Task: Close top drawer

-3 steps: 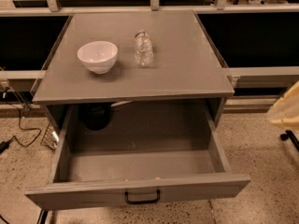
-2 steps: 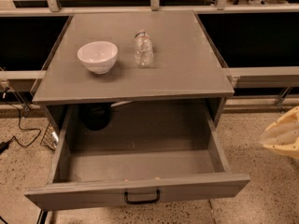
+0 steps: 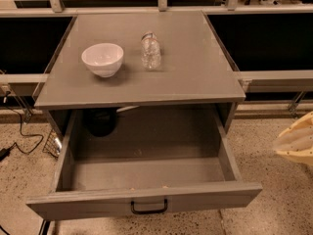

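Drawer (image 3: 146, 176) stands pulled out; hand (image 3: 296, 142) sits at right edge, its grip impossible to tell.

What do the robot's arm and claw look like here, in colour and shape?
Only part of the claw shows, at the right edge, to the right of the open top drawer. It is a pale cream-yellow, rounded form with a few small dark dots. No cable, lettering or sleeve can be seen.
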You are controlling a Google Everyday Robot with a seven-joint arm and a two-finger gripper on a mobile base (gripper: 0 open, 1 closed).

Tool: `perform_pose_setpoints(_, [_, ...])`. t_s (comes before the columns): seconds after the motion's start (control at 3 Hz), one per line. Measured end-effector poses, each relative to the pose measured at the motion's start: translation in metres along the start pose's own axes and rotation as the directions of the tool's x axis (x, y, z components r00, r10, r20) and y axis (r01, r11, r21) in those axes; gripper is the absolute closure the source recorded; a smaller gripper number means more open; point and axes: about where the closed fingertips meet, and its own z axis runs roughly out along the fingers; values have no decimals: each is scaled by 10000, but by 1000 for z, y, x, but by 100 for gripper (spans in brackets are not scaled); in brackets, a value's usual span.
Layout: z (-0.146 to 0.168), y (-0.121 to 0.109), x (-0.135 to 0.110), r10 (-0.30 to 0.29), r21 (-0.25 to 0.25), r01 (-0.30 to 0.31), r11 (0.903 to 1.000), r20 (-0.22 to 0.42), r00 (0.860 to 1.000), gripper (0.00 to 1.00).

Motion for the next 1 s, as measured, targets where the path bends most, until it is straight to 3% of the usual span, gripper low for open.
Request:
perform_pose_setpoints(0.33, [20,4,17,444,-516,-419,9978,470,9979,100])
perform_pose_setpoints(0.67, [45,18,32,1025,-1102,-922,9896,914,9905,100])
perform_pose_setpoints(1.0, [63,43,39,1417,-1497,-1202,9814,1422,9797,100])
